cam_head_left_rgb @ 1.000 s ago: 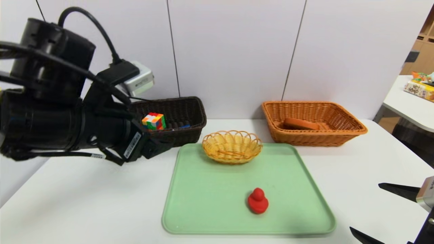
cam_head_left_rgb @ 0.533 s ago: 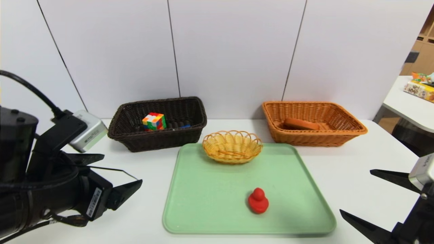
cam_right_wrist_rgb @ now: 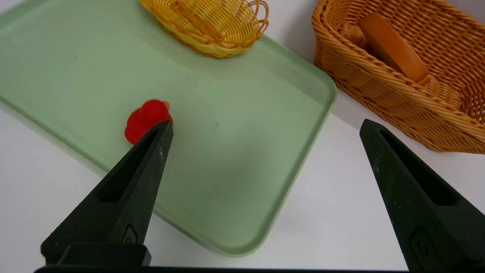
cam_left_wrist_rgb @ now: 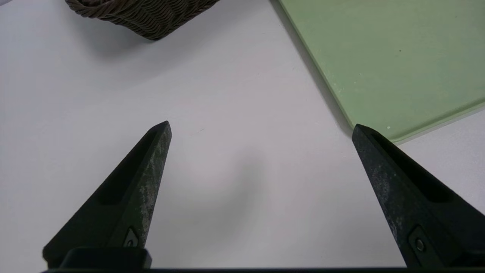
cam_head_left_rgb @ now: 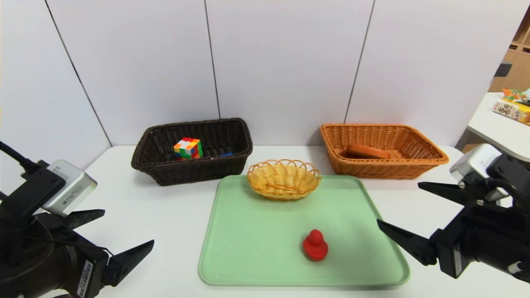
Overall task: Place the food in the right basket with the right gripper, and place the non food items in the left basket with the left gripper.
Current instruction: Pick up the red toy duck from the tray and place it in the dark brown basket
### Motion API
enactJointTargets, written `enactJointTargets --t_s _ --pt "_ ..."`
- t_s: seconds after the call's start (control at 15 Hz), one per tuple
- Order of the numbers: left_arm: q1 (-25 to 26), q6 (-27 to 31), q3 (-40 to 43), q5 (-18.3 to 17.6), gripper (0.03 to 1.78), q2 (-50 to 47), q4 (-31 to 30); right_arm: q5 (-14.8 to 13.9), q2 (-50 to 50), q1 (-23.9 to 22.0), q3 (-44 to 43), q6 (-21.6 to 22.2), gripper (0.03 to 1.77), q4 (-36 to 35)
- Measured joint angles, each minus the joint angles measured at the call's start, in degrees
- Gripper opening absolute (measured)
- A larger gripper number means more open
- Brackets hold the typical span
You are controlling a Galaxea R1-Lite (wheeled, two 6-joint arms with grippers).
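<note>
One item remains, the red duck (cam_head_left_rgb: 315, 245): left gripper (cam_head_left_rgb: 124, 236) has pulled back from the dark basket (cam_head_left_rgb: 192, 165), right gripper (cam_head_left_rgb: 399, 211) advancing, both jaws wide.

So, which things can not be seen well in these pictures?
- White marker with blue cap: head view, only the blue tip shows past the dark brown wicker basket wall.
- Thick toy bread slice: both views show only its crust, lying in the orange-tan wicker basket.
- Small red rubber duck: right wrist view, partly behind a finger.
</note>
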Motion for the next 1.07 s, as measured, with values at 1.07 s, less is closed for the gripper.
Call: enactJointTargets --t_s 1.07 --pt "0.0 -0.67 4.11 0.02 1.69 -4.06 0.07 -17.93 19.86 14.58 -34.07 34.8 1.7 34.0"
